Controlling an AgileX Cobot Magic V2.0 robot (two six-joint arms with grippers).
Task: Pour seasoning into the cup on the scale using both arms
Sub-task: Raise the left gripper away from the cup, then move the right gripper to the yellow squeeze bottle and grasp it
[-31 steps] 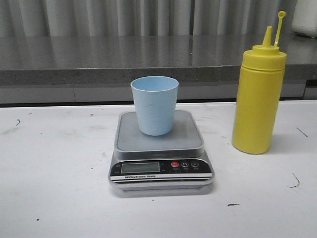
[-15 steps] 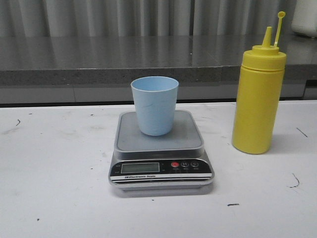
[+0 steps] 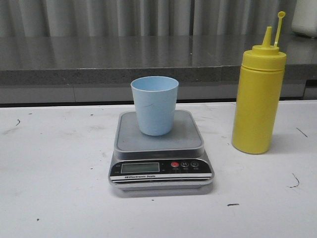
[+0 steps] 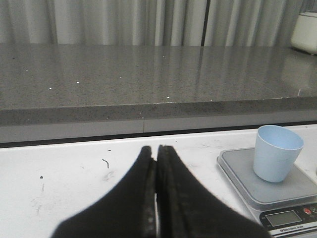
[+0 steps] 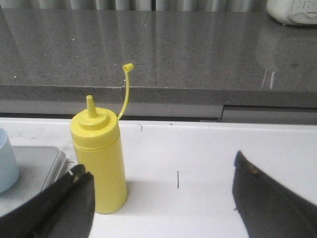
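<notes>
Nothing shows any change: the cup (image 3: 154,105) sits as before on the scale (image 3: 161,157), the bottle (image 3: 258,95) beside it.

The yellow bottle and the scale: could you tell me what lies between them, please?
Nothing: in the front view only bare white table separates the seasoning from the scale.

A plain yellow seasoning bottle (image 3: 258,98), pale blue cup (image 3: 154,104), and silver-grey scale (image 3: 159,153) with red button.

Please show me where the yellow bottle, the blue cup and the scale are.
yellow bottle (image 3: 258,99), front view, middle of its body.
blue cup (image 3: 155,106), front view, outer wall.
scale (image 3: 188,136), front view, bare steel platform beside the cup.
</notes>
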